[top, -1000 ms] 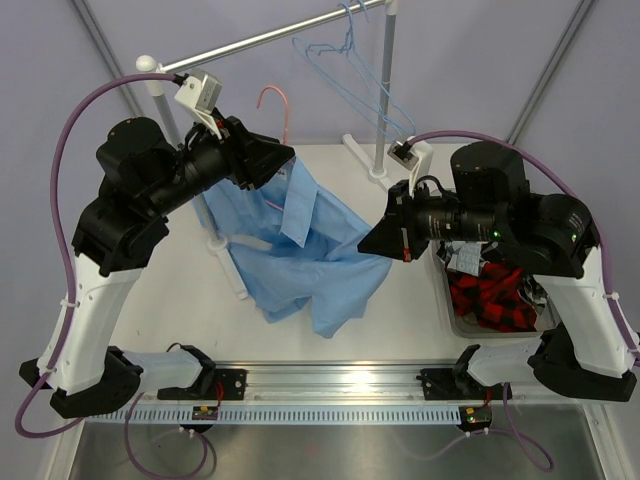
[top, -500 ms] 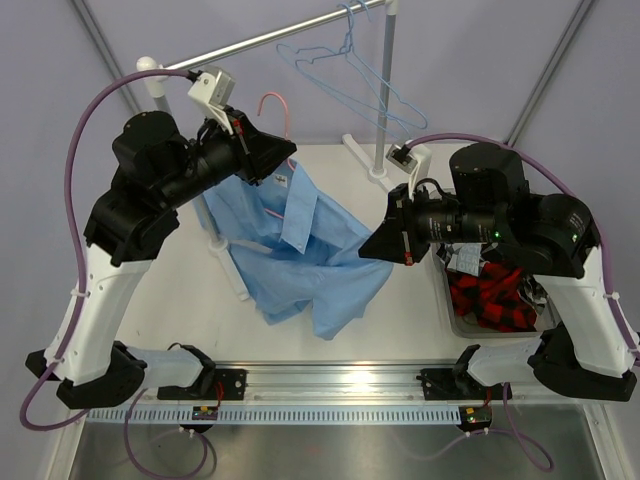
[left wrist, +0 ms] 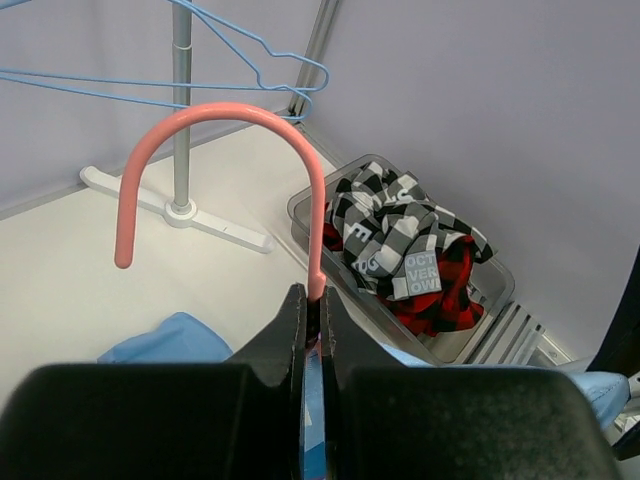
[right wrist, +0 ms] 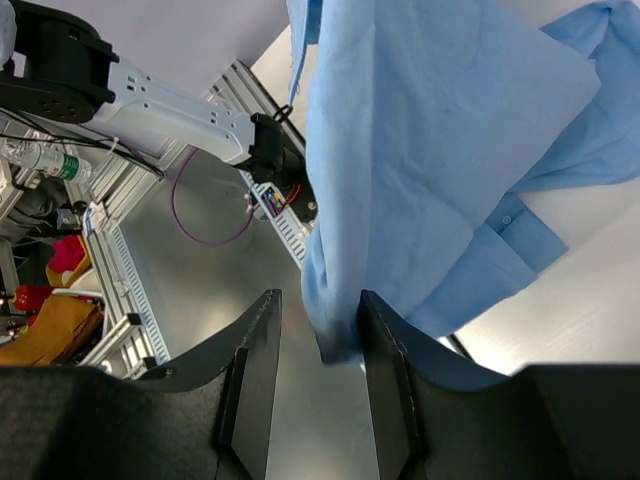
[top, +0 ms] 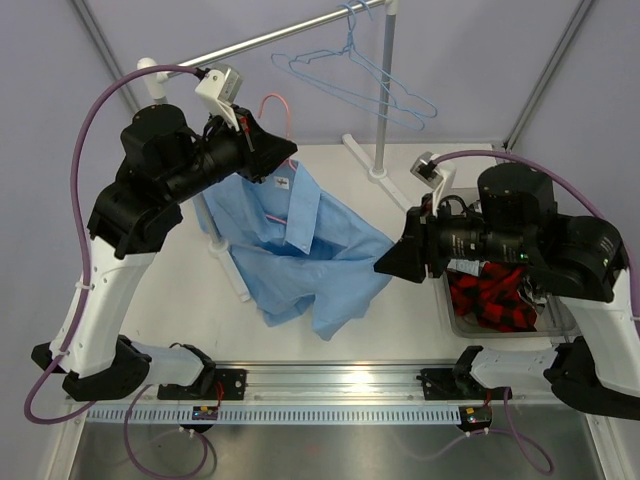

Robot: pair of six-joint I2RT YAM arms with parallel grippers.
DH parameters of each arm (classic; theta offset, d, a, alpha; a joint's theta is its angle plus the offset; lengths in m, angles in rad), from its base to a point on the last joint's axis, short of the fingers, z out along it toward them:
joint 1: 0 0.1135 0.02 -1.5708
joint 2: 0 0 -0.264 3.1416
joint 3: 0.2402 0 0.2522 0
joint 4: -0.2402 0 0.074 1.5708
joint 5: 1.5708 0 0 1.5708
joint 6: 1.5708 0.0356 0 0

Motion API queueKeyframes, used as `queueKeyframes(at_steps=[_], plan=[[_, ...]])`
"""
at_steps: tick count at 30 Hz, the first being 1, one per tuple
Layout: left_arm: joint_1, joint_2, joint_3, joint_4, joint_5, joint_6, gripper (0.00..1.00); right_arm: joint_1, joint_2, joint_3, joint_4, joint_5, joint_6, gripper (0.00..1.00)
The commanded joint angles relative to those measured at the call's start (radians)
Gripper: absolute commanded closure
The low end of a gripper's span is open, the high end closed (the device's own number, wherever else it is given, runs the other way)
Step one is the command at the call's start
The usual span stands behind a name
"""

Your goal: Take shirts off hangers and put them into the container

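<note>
Evidently steadying the thin pink wire hanger in the clamped left pincer, with right pincer apart around the edge of the plain light blue shirt.

1. The pink hanger shows its hook and a piece of its bar; its shoulders are mostly hidden inside the blue shirt.
2. The right arm covers much of the bin.
3. The right wrist view cuts the shirt off at its top edge.
</note>
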Motion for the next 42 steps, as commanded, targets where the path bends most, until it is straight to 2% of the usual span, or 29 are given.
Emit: queueKeyframes(at_steps=[1, 4, 6, 8, 9, 10, 17, 22, 24, 27, 33, 36, 39, 42], plan=[[0.005, -0.006, 0.053, 0.071, -0.012, -0.016, 1.00, 0.013, -0.067, -0.056, -0.006, 0.030, 0.028, 0.55], [0.003, -0.004, 0.054, 0.074, -0.011, -0.016, 1.00, 0.013, -0.087, -0.076, -0.012, 0.036, 0.041, 0.59], [0.005, -0.006, 0.053, 0.074, -0.008, -0.018, 1.00, 0.013, -0.101, -0.085, -0.009, 0.042, 0.046, 0.67], [0.003, -0.004, 0.053, 0.077, -0.006, -0.020, 1.00, 0.013, -0.106, -0.089, -0.006, 0.047, 0.046, 0.79], [0.005, -0.004, 0.051, 0.076, -0.006, -0.020, 1.00, 0.013, -0.103, -0.087, -0.007, 0.053, 0.048, 0.98], [0.003, -0.004, 0.051, 0.076, -0.006, -0.020, 1.00, 0.013, -0.100, -0.079, -0.009, 0.053, 0.049, 1.00], [0.003, -0.012, 0.046, 0.046, -0.063, 0.003, 1.00, 0.013, -0.136, -0.032, -0.027, 0.159, 0.063, 1.00], [0.005, -0.021, 0.011, 0.045, -0.100, 0.010, 1.00, 0.013, -0.143, 0.123, -0.059, 0.373, 0.066, 1.00], [0.005, -0.021, 0.002, 0.048, -0.117, 0.010, 1.00, 0.013, -0.184, 0.155, -0.056, 0.523, 0.078, 1.00], [0.005, -0.016, 0.003, 0.060, -0.123, 0.005, 1.00, 0.012, -0.309, 0.109, -0.001, 0.707, 0.113, 1.00], [0.005, 0.013, 0.054, 0.079, -0.114, -0.021, 1.00, 0.013, -0.555, -0.019, -0.055, 0.920, 0.279, 1.00], [0.005, 0.030, 0.079, 0.088, -0.094, -0.036, 1.00, 0.012, -0.601, -0.052, -0.143, 0.909, 0.345, 1.00], [0.005, 0.037, 0.089, 0.094, -0.081, -0.044, 1.00, 0.013, -0.592, -0.099, -0.240, 0.819, 0.406, 1.00], [0.006, 0.044, 0.102, 0.086, -0.081, -0.036, 1.00, 0.012, -0.639, -0.186, -0.216, 0.750, 0.417, 1.00]])
